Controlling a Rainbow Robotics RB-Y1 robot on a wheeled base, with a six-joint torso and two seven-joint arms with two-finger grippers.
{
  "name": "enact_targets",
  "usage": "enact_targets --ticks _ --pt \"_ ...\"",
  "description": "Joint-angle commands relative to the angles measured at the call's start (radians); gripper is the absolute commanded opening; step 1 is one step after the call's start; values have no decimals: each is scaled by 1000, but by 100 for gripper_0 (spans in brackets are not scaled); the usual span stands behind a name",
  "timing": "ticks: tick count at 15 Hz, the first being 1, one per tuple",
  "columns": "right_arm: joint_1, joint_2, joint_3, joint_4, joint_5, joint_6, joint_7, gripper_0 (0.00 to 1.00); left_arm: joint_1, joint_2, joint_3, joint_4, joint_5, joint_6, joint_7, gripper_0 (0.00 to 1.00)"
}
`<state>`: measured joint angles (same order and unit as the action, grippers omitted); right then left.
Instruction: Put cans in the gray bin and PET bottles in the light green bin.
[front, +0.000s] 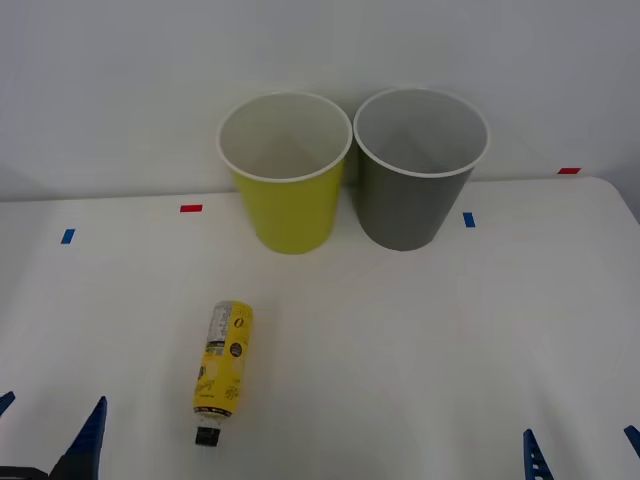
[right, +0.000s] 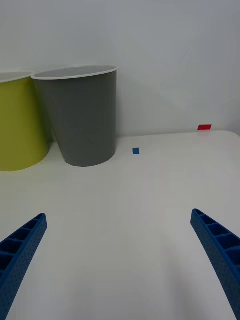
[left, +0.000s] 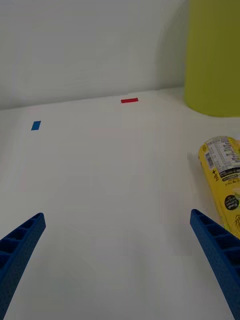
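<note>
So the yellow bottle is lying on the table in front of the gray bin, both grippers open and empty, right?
Not quite. In the front view the yellow bottle lies in front of the light green bin, not the gray bin. The rest holds: left gripper and right gripper are open and empty.

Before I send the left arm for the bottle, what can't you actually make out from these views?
- Slim yellow-labelled plastic bottle: label print too small in the front view; cap end cut off in the left wrist view.
- Bottoms of the round yellow-green plastic bin and round dark gray plastic bin: hidden by their walls.
- Left gripper and right gripper, both open: bodies cut off in the front view.
</note>
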<state>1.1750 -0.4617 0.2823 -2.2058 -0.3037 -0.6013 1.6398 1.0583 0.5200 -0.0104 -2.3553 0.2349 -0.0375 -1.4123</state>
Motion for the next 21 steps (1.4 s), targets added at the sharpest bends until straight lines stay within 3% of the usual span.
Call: enact_targets --ticks 1,6,8,12,21 --pt "0 0 0 0 0 0 0 100 -70 126 4 -12 6 94 108 100" --pt "0 0 0 0 0 0 0 100 -184 293 15 -102 7 341 242 100" --pt "0 0 0 0 0 0 0 100 -210 339 13 -119 18 392 280 100" --pt "0 0 0 0 0 0 0 100 -265 428 15 -137 187 475 288 100" --pt "0 0 0 0 0 0 0 100 -514 534 44 -151 535 841 311 100"
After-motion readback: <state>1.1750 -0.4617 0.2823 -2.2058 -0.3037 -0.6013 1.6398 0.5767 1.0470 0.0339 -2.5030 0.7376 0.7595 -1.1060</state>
